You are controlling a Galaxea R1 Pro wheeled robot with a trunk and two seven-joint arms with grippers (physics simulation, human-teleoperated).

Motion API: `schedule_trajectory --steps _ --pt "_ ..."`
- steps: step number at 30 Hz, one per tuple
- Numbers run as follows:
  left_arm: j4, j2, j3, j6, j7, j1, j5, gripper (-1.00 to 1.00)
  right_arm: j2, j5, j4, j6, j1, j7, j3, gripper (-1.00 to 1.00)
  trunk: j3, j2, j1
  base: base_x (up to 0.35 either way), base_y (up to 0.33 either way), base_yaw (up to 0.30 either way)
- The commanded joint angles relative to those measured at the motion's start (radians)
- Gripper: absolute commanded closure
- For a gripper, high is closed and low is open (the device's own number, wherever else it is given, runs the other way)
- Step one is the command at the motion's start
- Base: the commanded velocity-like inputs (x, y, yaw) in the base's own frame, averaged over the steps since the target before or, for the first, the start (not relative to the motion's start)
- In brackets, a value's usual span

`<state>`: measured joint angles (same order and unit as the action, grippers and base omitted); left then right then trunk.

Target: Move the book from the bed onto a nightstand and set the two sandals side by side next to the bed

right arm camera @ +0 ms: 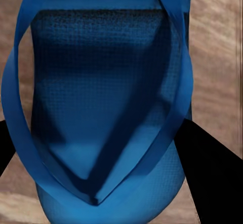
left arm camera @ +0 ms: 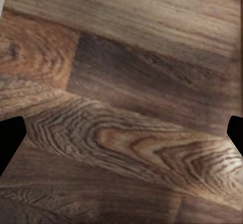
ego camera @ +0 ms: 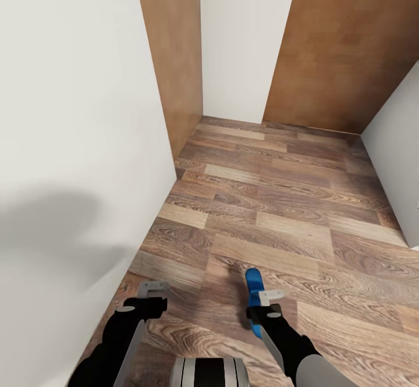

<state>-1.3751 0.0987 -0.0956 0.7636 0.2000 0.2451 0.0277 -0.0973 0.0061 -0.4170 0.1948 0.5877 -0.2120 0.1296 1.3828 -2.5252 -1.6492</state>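
Observation:
A bright blue sandal (ego camera: 253, 294) hangs edge-on above the wood floor at the lower middle of the head view, with my right gripper (ego camera: 262, 305) shut on it. In the right wrist view the sandal (right arm camera: 106, 113) shows its sole and straps close up, with the dark fingers (right arm camera: 212, 178) on either side. My left gripper (ego camera: 152, 294) hovers low near the white wall, open with nothing between its fingers; its fingertips (left arm camera: 10, 138) show at the edges of the left wrist view over bare planks. The bed, the book and the nightstand are out of view.
A white wall (ego camera: 75, 142) runs close along my left side. Ahead, a brown wooden panel (ego camera: 174, 55) and another brown panel (ego camera: 349, 43) flank a white wall (ego camera: 244, 38). The wood-plank floor (ego camera: 279, 201) stretches ahead. A pale wall (ego camera: 401, 142) closes the right.

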Motion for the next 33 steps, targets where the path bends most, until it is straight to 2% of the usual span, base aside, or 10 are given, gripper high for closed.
schedule_trajectory --steps 1,5,12,19,33 --pt "-0.001 0.0 -0.001 0.003 0.006 0.0 0.003 -1.0 0.003 -0.001 -0.001 0.005 -0.001 -0.007 0.007 1.0 -0.003 0.0 0.001 0.0 0.0 0.0" --pt "-0.001 0.0 -0.001 -0.008 0.006 0.0 0.003 -1.0 0.019 -0.003 -0.001 -0.004 -0.006 -0.007 0.007 1.0 -0.019 0.001 0.002 0.0 0.0 0.0" --pt "0.003 -0.001 -0.001 -0.016 0.005 0.0 0.003 -1.0 0.032 -0.006 0.001 -0.008 -0.009 -0.007 0.007 1.0 -0.046 0.003 0.006 0.0 0.0 0.0" --pt "0.034 -0.001 -0.002 -0.032 0.004 0.0 0.002 -1.0 0.035 -0.006 0.0 -0.011 -0.011 -0.006 0.008 1.0 -0.073 0.004 0.009 0.0 0.0 0.0" --pt "0.042 -0.001 -0.002 -0.038 0.004 0.002 0.001 -1.0 0.036 -0.008 0.0 -0.013 -0.018 0.004 0.008 1.0 -0.127 0.007 0.015 0.0 0.0 0.0"
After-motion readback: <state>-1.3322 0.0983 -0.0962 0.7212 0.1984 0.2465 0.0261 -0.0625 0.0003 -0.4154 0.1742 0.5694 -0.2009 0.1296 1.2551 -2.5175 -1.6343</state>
